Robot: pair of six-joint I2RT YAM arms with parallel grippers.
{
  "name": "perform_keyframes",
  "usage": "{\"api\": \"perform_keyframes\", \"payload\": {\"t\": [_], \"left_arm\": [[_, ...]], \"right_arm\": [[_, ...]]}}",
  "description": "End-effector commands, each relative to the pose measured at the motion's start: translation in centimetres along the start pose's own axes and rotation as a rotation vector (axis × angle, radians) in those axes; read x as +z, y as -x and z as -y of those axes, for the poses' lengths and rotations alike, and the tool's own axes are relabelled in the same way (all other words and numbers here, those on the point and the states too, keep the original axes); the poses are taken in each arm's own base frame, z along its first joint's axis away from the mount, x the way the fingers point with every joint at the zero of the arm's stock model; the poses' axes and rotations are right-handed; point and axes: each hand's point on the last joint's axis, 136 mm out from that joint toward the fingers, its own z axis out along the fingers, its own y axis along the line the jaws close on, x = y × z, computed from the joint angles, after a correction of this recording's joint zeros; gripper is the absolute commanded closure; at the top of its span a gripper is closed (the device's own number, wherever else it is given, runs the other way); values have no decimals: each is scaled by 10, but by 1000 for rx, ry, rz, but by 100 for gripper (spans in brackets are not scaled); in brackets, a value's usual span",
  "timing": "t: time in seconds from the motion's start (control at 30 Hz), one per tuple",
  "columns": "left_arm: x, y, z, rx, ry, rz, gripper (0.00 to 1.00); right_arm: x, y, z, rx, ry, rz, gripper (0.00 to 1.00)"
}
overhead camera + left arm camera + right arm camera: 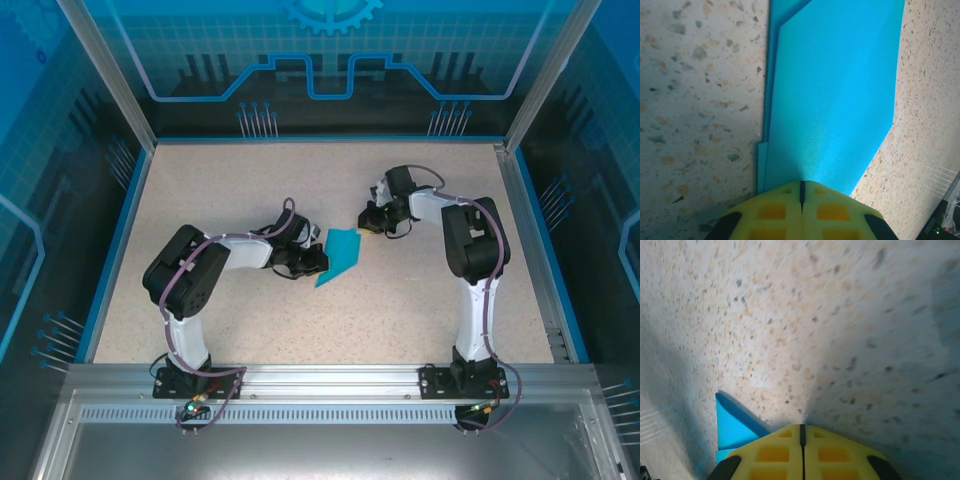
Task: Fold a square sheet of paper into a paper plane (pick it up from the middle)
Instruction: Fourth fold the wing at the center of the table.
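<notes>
Turquoise folded sheet point(340, 255) (layers overlapping, one end cut at an angle) lies flat mid-worktop point(250, 180) between the arms. Left gripper point(801, 184) has its jaws pressed together, tips over the sheet's edge. Right gripper point(801, 427), jaws likewise closed, is just beside a corner.

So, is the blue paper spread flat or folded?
Folded: the paper shows stacked layers along one edge and an angled corner, not a plain square.
</notes>
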Motion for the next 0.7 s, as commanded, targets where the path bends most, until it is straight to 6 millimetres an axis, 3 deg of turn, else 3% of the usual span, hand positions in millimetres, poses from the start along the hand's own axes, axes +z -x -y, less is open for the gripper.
{"api": "perform_keyframes", "payload": {"t": [0.0, 0.13, 0.23, 0.5, 0.67], "left_arm": [[10, -38, -42, -63, 147, -126, 100], [10, -37, -41, -63, 148, -124, 100], [10, -36, -41, -62, 148, -120, 100], [9, -32, -37, -57, 144, -108, 100], [10, -32, -36, -53, 141, -105, 100]], "right_arm": [[-13, 16, 14, 17, -62, 40, 94], [-38, 14, -13, -31, -34, 89, 93], [-44, -6, -33, -49, 7, 75, 92], [-4, -84, -84, -58, 131, -75, 93], [10, -106, -97, -48, 160, -107, 93]]}}
